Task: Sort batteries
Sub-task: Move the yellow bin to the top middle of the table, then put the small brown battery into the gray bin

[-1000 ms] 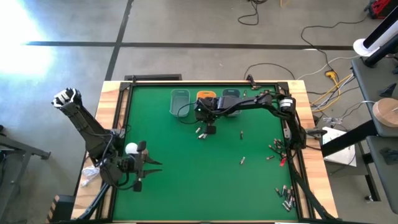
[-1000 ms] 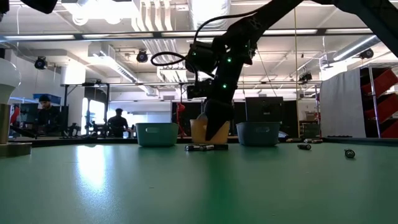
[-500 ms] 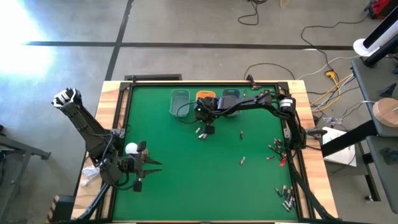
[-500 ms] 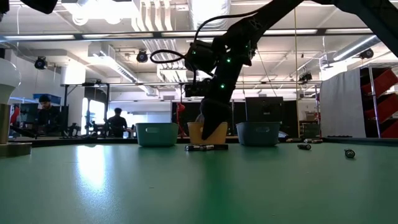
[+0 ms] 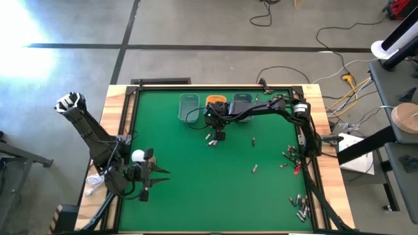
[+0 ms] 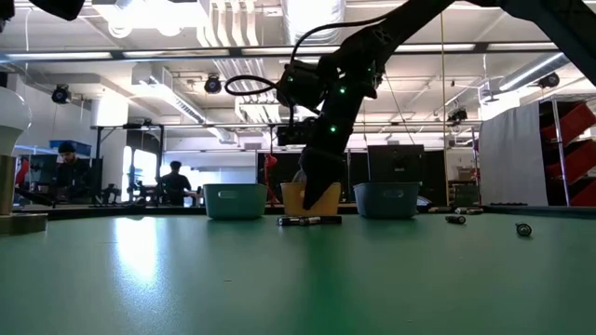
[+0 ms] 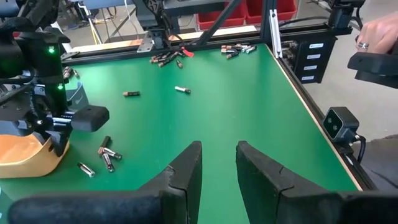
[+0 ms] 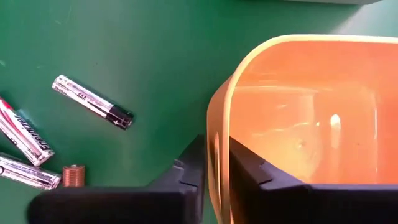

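The sorting looks to be at its beginning. Three trays stand in a row at the far edge of the table (image 5: 196,196): a clear tray (image 5: 189,107), an orange tray (image 5: 215,100) and a blue tray (image 5: 242,100). The part of the orange tray that the right wrist view shows is bare; what lies in the other two I cannot tell.

The batteries (image 5: 210,138) are all loose on the green surface, as far as I can see. A few lie just before the orange tray, two single ones lie toward the middle, a group lies along the right edge, and another group is near the near right corner.

The right gripper (image 8: 214,151) is at the orange tray. Its fingers stand on the two sides of the tray's wall – one outside, one inside – and they seem to pinch this wall. No battery is in it.

The left gripper (image 7: 217,163) waits near the near left corner, its fingers apart and with nothing between them.

So I judge that nearly everything is left – each battery must still be picked up and brought to its tray.
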Tool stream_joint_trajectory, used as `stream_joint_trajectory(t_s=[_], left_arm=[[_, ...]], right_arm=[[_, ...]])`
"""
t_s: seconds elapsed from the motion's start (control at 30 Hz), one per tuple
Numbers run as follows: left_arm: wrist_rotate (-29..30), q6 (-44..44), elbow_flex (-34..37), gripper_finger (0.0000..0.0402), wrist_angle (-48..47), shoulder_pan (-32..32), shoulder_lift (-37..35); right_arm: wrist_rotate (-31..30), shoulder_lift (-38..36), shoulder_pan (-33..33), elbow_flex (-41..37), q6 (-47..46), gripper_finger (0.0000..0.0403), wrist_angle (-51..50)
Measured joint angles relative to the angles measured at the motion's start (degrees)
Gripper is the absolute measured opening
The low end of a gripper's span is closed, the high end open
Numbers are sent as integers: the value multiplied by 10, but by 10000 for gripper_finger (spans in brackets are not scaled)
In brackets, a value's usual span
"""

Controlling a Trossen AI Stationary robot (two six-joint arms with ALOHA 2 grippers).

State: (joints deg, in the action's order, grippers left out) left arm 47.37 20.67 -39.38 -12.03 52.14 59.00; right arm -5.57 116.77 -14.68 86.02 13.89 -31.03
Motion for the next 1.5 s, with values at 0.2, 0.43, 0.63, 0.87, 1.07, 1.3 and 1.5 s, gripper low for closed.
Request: stream_joint_trajectory(t_s=[0.2,0.43,0.63,0.87,1.07,1.3,1.5], left_arm=[[0,0,0,80,0,0,0],[0,0,0,80,0,0,0],[0,0,0,80,0,0,0],[0,-6,0,80,-5,0,0],[0,-6,1,80,-6,0,0],[0,-6,1,80,-6,0,0],[0,-6,1,80,-6,0,0]], right_arm=[[-5,-16,1,0,-4,114,-1],[-5,-105,4,0,-4,144,-10],[50,-191,43,-18,-5,141,-22],[72,-229,108,-147,-25,123,79],[71,-229,104,-285,-54,128,264],[26,-229,93,-335,-75,145,322],[10,-208,93,-377,-97,132,407]])
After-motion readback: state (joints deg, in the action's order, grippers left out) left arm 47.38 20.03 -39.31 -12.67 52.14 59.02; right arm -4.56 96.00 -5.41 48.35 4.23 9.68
